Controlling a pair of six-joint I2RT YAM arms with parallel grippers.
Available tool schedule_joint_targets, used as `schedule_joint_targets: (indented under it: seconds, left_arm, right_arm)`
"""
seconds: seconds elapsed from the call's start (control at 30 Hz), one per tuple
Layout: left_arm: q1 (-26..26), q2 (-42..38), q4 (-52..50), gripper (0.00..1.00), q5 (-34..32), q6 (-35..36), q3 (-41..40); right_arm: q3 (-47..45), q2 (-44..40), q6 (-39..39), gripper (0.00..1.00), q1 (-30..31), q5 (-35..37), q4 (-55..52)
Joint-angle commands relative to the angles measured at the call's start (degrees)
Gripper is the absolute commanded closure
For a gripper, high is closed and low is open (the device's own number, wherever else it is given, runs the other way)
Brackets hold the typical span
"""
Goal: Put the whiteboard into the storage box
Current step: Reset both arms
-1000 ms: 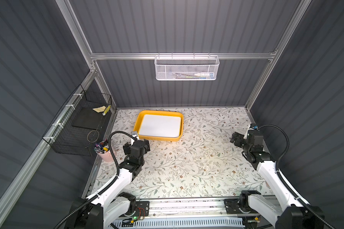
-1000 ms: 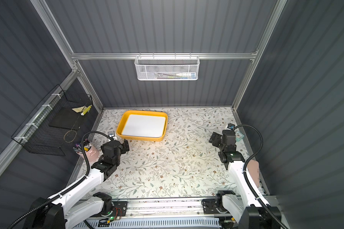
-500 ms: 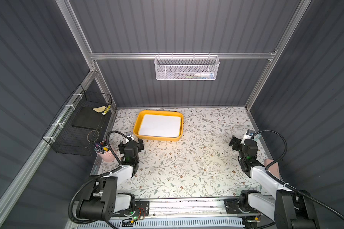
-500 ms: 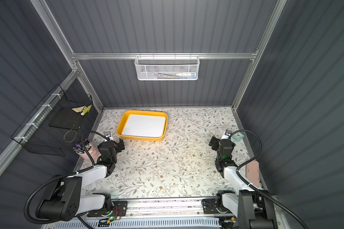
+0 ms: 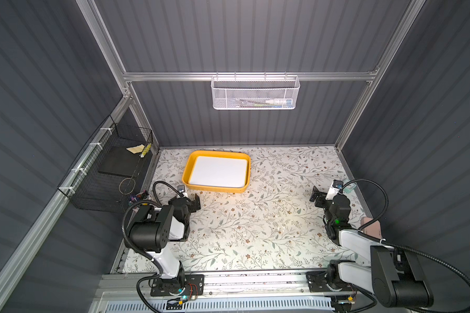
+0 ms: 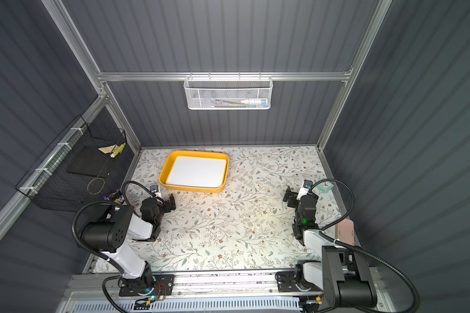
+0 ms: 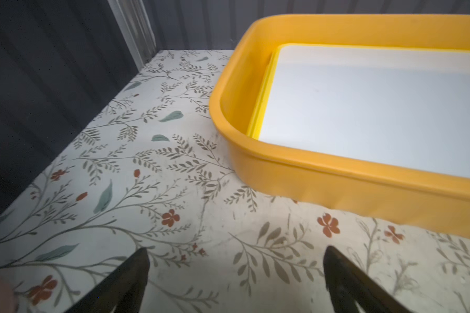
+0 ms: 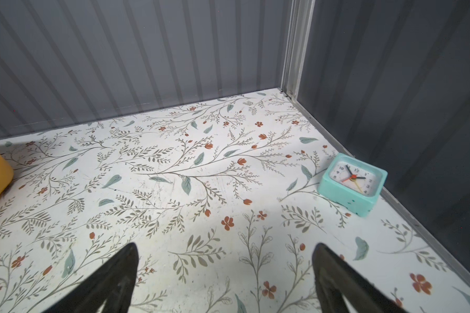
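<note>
The whiteboard (image 5: 219, 171) is seen lying flat inside the storage box (image 5: 215, 189), which is set on the floral table (image 5: 255, 225) near the back wall, toward the left side. The left arm is folded at its own side of the table, with the elbow raised above the base and the wrist brought low. The left gripper (image 7: 236, 251) is pointed at the near left corner of the box, just short of it, its jaws spread wide with nothing between them. The right arm is folded likewise by the right wall, well apart from the box. The right gripper (image 8: 225, 246) is held low over bare table, jaws spread and empty, and a small teal clock (image 8: 352, 183) is seen near it by the wall.
</note>
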Motion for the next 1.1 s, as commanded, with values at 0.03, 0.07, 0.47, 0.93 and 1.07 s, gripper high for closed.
schedule_joint_targets:
  seconds: [0.03,0.07,0.47,0.93,1.07]
  left_arm:
    - [0.3,-0.5,-3.4,0.00,5.1,2.7,4.7]
    - [0.3,-0.5,-3.7,0.00,5.1,2.6,4.9]
    - [0.3,0.4,-10.8,0.00,2.1,1.7,9.5]
    - [0.3,0.4,-11.1,0.00,2.3,1.6,9.6]
    - [0.3,0.4,-11.1,0.00,2.2,1.6,9.6]
  right_arm:
    - [-1.7,3.7,-2.7,0.01,-0.2,-0.6,10.3]
    - [-2.5,5.5,-2.7,0.01,-0.2,-0.1,13.5]
    - [3.9,13.6,-0.3,0.01,-1.4,2.5,8.9]
    - [4.6,13.7,-0.4,0.01,-1.1,2.8,7.8]
    - [4.3,13.5,-0.5,0.01,-1.2,2.7,8.2]
